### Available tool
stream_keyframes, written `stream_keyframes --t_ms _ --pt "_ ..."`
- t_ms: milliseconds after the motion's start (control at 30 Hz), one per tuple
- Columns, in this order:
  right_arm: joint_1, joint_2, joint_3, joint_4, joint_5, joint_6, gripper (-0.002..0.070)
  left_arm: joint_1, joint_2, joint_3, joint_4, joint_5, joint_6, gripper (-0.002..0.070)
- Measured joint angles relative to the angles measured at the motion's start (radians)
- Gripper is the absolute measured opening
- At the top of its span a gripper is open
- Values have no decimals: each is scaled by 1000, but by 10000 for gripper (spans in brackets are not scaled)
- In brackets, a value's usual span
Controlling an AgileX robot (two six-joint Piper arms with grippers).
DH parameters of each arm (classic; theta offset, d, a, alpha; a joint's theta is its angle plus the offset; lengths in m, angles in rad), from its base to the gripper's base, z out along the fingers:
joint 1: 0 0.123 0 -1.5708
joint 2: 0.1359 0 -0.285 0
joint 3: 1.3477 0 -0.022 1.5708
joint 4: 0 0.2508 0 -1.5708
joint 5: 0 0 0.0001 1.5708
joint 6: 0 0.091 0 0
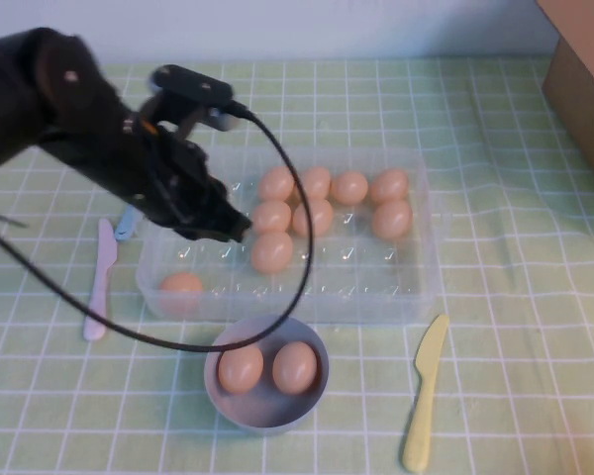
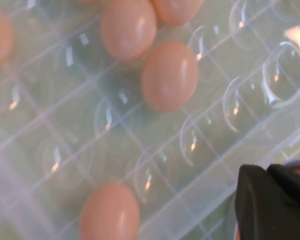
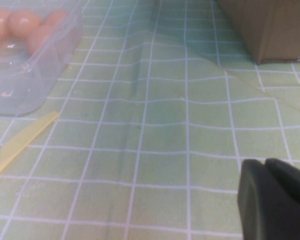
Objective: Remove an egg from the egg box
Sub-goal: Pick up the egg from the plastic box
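Note:
The clear plastic egg box [image 1: 376, 267] lies mid-table and holds several pale orange-tan eggs, most in its far rows. One egg [image 1: 272, 251] sits in the middle and another [image 1: 181, 290] in the near left corner. My left gripper [image 1: 233, 228] hangs over the box's left half, just left of the middle egg, with its fingers shut and empty. In the left wrist view the gripper [image 2: 267, 169] shows against the box's near edge and the bowl, apart from the nearest egg [image 2: 170, 75]. My right gripper [image 3: 272, 167] is shut and empty over bare cloth, outside the high view.
A small grey bowl [image 1: 218, 391] with two eggs stands just in front of the box. A yellow plastic knife [image 1: 423, 391] lies at the front right and a pink one [image 1: 100, 282] left of the box. A cardboard box [image 1: 579, 79] stands at the far right.

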Motion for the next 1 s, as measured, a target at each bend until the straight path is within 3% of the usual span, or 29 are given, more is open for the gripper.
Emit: stream_keyframes --t_ms 333,533,633,800,1000 --pt "0 0 0 0 0 0 -17 -156 168 -174 186 19 -156 -3" --pt "0 0 0 0 0 0 -17 -176 211 -218 256 39 -226 13" --pt "0 0 0 0 0 0 -17 -176 230 -222 271 58 -226 101" --pt "0 0 0 0 0 0 -17 -176 262 -222 283 55 -226 372" --pt "0 0 0 0 0 0 -17 -176 281 -222 289 2 -256 452"
